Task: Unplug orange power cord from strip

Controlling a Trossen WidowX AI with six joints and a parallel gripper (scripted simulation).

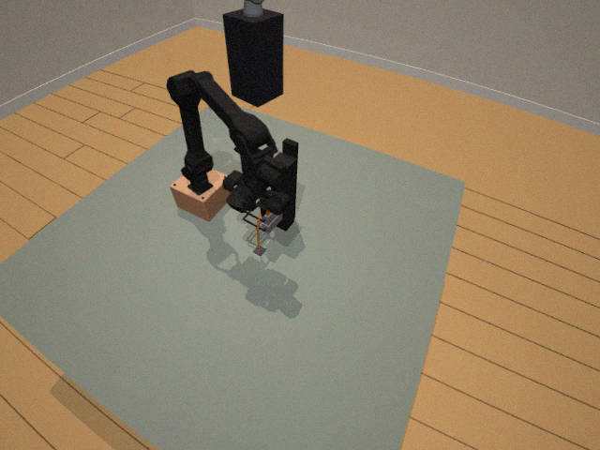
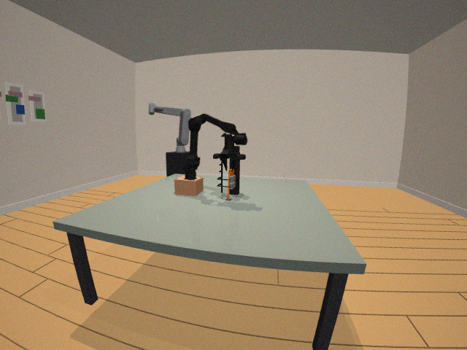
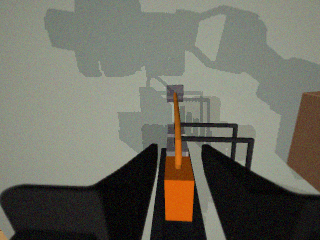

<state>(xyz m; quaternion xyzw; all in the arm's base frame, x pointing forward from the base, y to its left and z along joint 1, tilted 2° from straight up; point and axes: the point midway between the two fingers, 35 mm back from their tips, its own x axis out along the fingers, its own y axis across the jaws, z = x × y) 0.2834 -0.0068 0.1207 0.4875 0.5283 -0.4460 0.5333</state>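
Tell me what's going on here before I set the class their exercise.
A single black robot arm, mounted on a small block, has reached over to the upright black power strip on the table. Its tool sits around the orange plug, one finger on each side with slim gaps showing, so it hasn't clamped the plug yet. The orange cord runs from the plug down to the table. The plug looks still seated in the strip; pulling hasn't begun.

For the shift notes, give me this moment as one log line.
gripper: open, straddling plug, gaps both sides | plug: in strip | cord: down to table | step: not yet gripped
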